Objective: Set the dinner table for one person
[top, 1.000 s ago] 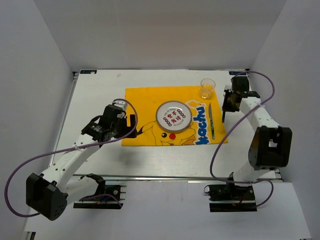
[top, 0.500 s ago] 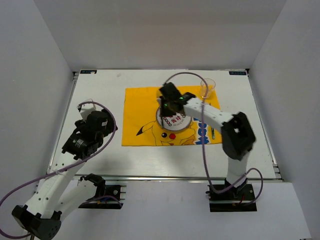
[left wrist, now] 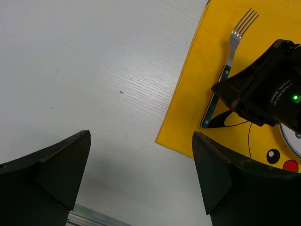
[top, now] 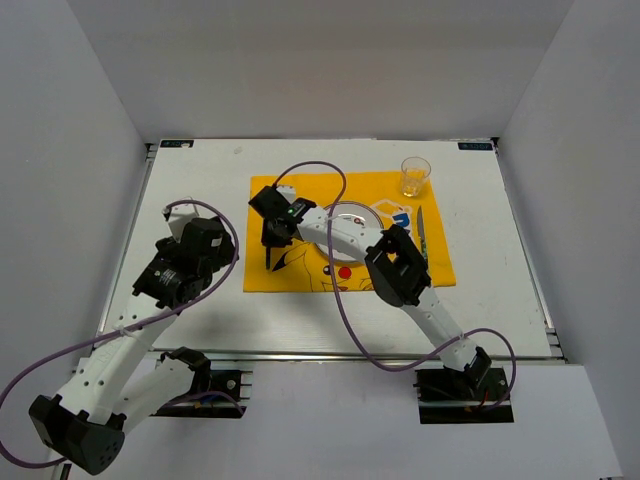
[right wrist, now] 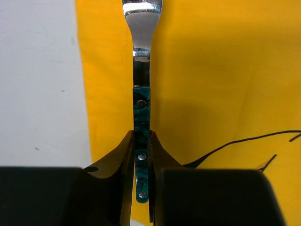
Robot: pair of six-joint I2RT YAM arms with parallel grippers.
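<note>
My right gripper (top: 269,248) reaches across to the left part of the yellow Pikachu cloth (top: 290,190). It is shut on the green handle of a fork (right wrist: 141,70). The fork (left wrist: 235,42) lies along the cloth's left edge, at or just above the cloth, tines pointing away from the near corner. A round patterned plate (top: 355,212) sits mid-cloth, partly hidden under the right arm. My left gripper (top: 205,250) is open and empty over the bare white dinner table (top: 190,180), left of the cloth.
A clear glass cup (top: 414,177) stands at the cloth's far right corner. A thin green-handled utensil (top: 422,240) lies right of the plate. The right arm and its purple cable span the plate. Metal rails edge the table.
My right gripper has swung from the table's right side across the plate to the cloth's left part. My left gripper has drawn back leftward off the cloth's edge.
</note>
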